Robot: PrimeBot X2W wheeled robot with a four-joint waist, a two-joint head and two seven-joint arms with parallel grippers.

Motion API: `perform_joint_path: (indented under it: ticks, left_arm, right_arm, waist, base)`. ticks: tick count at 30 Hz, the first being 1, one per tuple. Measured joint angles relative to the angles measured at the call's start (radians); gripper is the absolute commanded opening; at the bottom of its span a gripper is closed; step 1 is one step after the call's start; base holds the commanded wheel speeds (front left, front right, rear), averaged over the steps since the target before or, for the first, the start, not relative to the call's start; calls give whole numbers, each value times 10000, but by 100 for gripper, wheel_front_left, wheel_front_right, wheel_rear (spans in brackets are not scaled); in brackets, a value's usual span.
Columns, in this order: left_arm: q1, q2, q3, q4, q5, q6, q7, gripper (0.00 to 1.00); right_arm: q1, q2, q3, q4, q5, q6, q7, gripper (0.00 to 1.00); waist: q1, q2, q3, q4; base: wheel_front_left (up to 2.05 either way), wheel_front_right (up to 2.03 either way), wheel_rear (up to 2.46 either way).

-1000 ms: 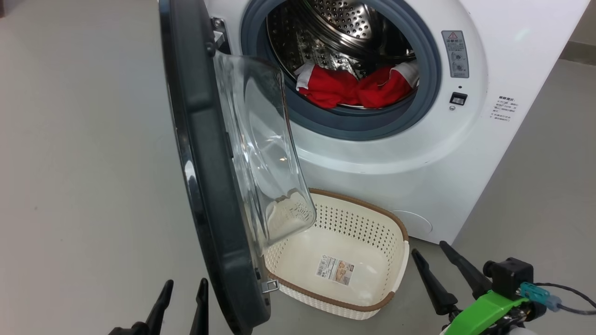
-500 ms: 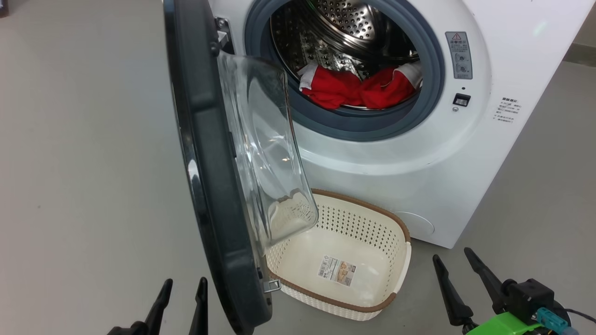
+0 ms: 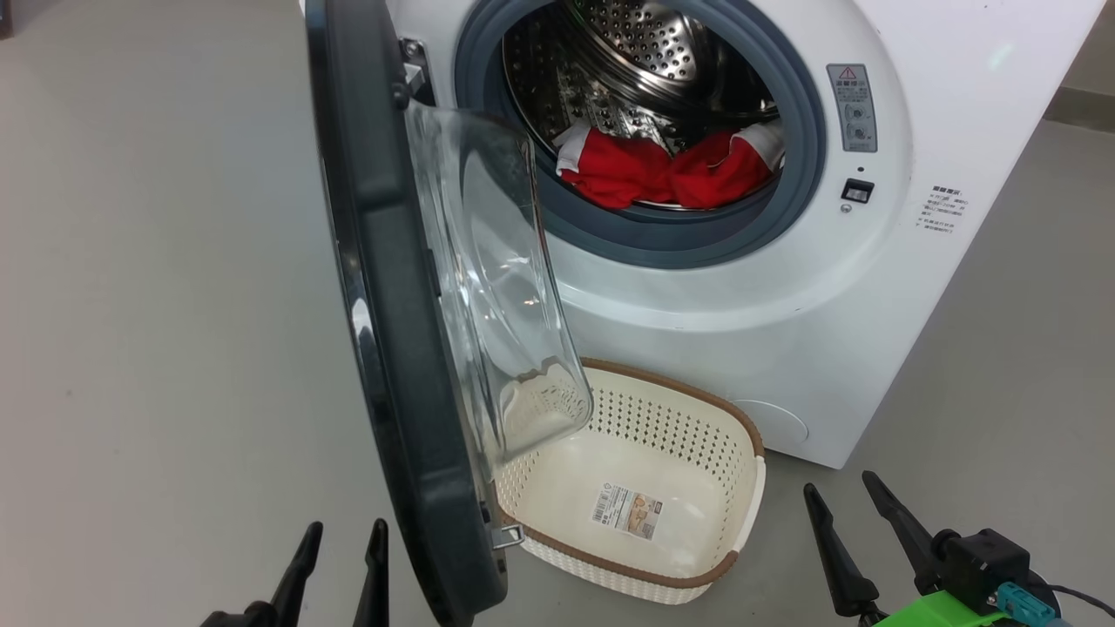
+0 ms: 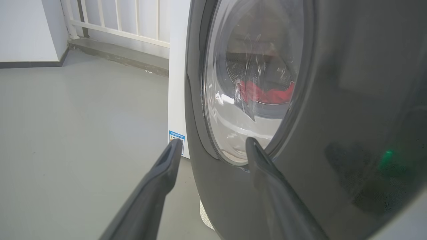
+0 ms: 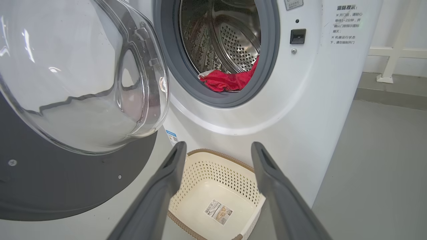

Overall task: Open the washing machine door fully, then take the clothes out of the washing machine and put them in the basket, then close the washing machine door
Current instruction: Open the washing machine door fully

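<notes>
The white washing machine point(image 3: 766, 296) stands ahead with its door point(image 3: 392, 287) swung out toward me, edge-on, its glass bowl point(image 3: 496, 279) bulging right. Red clothes point(image 3: 666, 170) with white trim lie at the drum's front lip; the right wrist view shows the clothes point(image 5: 228, 80) too. The cream basket point(image 3: 749, 488) sits on the floor below the opening, nothing but a paper label in it. My left gripper point(image 3: 340, 533) is open at the lower left, just outside the door's black rim point(image 4: 333, 100). My right gripper point(image 3: 841, 492) is open at the lower right, beside the basket point(image 5: 217, 173).
Grey floor point(image 3: 157, 305) stretches wide to the left of the door. A white railing point(image 4: 116, 20) and a wall run behind the machine. More floor point(image 3: 1019, 366) lies to the machine's right, where a second white rail point(image 5: 393, 50) stands.
My right gripper has dropped lower and moved right in the head view, away from the basket's corner. The head camera shifted slightly. The left gripper, door and clothes are unchanged.
</notes>
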Motion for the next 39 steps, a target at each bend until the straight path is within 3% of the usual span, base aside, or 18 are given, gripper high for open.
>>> perform_joint_path:
  ticks: [1, 2, 4, 9, 16, 23, 29, 39]
  left_arm:
    - [1, 0, 0, 0, 15, 0, 0, 99]
    - [2, 2, 0, 0, 21, 0, 0, 77]
    - [4, 0, 27, -54, 23, 2, 0, 2]
    - [1, -2, 380, -665, -100, 2, 0, 0]
    - [-191, 2, 876, -3049, -161, 77, 0, 0]
    - [-476, 8, -644, -4529, 217, -378, -82, 0]
    - [-209, 23, -1965, -3494, 282, -642, -84, 0]
    - [-96, 40, -2403, -940, -410, -721, -82, 0]
  right_arm:
    - [0, 2, 0, 0, 0, 0, 0, 100]
    - [0, 4, -2, -2, -2, 0, 0, 100]
    - [3, 8, 0, -2, -4, 0, 0, 100]
    - [23, 13, 0, -8, -138, 0, 0, 100]
    - [25, 13, 27, -54, -194, 0, -10, 100]
    - [24, 13, 25, -67, -209, 0, -12, 100]
    - [20, 13, 44, -71, -209, 0, -12, 100]
    - [18, 12, 56, -102, -209, 0, -12, 100]
  waist:
    - [0, 0, -17, 3]
    - [1, 0, -32, 6]
    - [0, 0, -63, 17]
    - [0, 0, -104, 36]
    - [0, 0, -102, 34]
    - [0, 0, -33, -15]
    - [0, 0, 29, -94]
    - [0, 0, 137, -108]
  base:
    - [0, 0, 0]
    - [0, 0, 0]
    - [0, 0, 0]
    - [0, 0, 0]
    - [0, 0, 0]
    - [0, 0, 0]
    - [0, 0, 0]
    - [0, 0, 0]
